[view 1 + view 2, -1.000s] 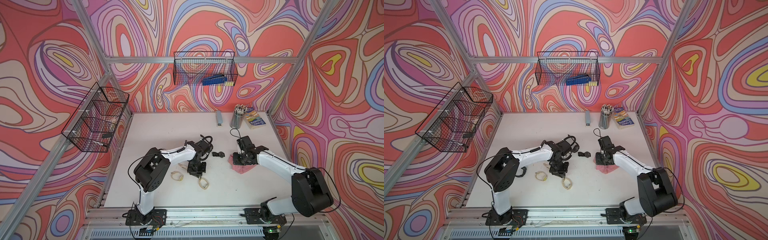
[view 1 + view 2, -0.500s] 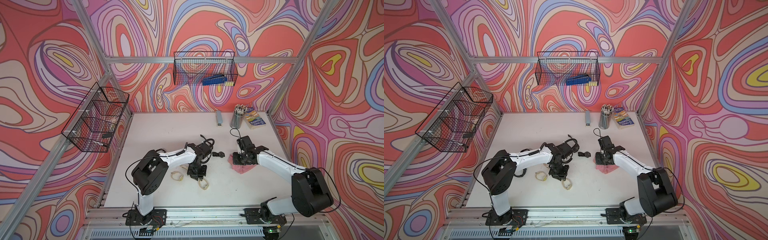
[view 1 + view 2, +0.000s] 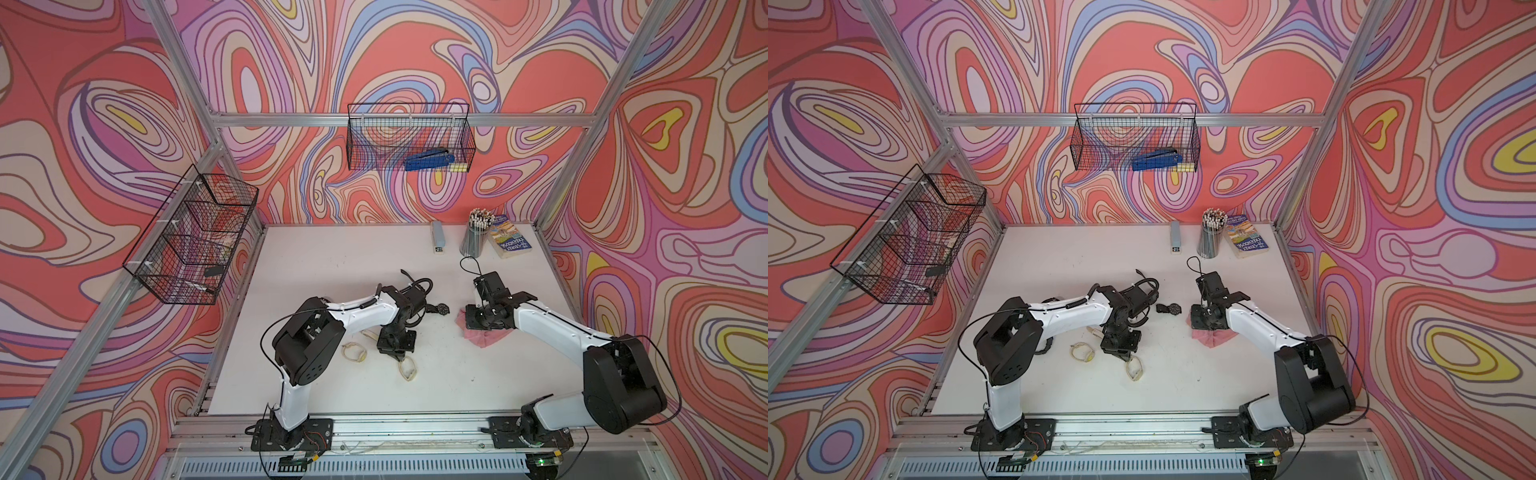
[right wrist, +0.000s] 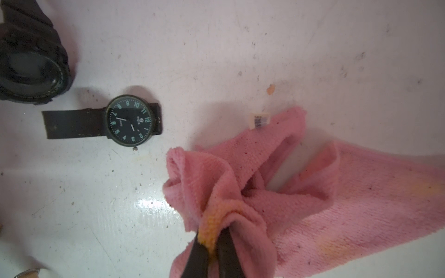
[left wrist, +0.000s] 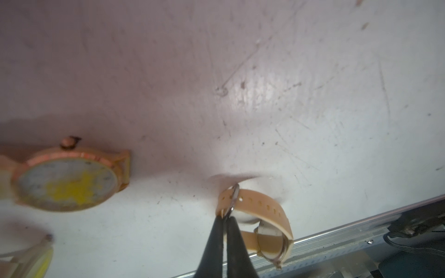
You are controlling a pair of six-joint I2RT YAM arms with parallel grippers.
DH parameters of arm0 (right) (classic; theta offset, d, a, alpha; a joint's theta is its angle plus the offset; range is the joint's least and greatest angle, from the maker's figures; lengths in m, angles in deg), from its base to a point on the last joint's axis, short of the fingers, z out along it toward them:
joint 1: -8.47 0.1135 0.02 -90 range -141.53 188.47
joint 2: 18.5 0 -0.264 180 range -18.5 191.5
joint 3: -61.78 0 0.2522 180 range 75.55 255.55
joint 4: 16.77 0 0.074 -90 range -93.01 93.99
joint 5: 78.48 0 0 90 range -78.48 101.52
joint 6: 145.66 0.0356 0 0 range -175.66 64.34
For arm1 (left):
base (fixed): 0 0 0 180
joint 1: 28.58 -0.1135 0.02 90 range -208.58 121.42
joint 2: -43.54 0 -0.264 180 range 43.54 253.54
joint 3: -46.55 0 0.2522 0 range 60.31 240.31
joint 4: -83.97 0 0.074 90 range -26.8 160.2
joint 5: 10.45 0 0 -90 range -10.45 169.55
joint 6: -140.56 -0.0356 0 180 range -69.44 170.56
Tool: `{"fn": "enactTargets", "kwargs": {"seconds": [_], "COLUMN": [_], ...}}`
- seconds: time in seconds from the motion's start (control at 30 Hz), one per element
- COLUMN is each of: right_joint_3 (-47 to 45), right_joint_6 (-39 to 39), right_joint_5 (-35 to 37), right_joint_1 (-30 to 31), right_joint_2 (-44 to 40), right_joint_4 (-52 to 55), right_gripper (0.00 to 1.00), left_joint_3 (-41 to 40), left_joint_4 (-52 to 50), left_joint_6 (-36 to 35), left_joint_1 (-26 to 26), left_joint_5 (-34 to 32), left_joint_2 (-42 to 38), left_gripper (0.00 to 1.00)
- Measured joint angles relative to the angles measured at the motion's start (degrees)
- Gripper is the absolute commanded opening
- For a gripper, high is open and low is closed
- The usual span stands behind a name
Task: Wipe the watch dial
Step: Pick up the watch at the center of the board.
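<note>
1. The left gripper (image 5: 225,217) has its jaws pressed together on the tan, perforated strap of a beige wristwatch (image 5: 262,211), pinching it at the metal buckle ring. The strap probably serves as a thin handle, so the dial can be presented with the glass left uncovered.
2. The watch's round case sits just behind the fingertips, tilted on edge. Whether it clears the white tabletop (image 5: 313,72) cannot be told.
3. An orange-rimmed watch with a yellow-smeared dial (image 5: 65,183) lies flat, well to one side of this gripper and untouched. Which dial the task means is uncertain.
4. The right gripper (image 4: 214,231) has its jaws closed on a bunched fold of the pink terry cloth (image 4: 313,192). The rest trails on the tabletop, so the fold seems meant as a wiping pad.
5. A black round-faced watch with teal numerals (image 4: 130,120) lies face up ahead of this gripper, apart from the cloth. Wiping appears not yet begun.
</note>
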Motion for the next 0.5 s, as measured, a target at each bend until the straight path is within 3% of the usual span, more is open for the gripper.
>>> {"fn": "enactTargets", "kwargs": {"seconds": [0.3,0.5], "right_joint_3": [1.2,2.1], "right_joint_6": [-0.3,-0.5], "right_joint_5": [0.0,0.0], "right_joint_1": [0.0,0.0], "right_joint_2": [1.3,2.0], "right_joint_4": [0.6,1.0], "right_gripper": [0.00,0.00], "left_joint_3": [-0.1,-2.2], "left_joint_4": [0.3,2.5], "left_joint_6": [0.7,2.0], "left_joint_1": [-0.7,-4.4], "left_joint_5": [-2.0,-3.2], "left_joint_2": [-0.1,-2.1], "left_gripper": [0.00,0.00]}}
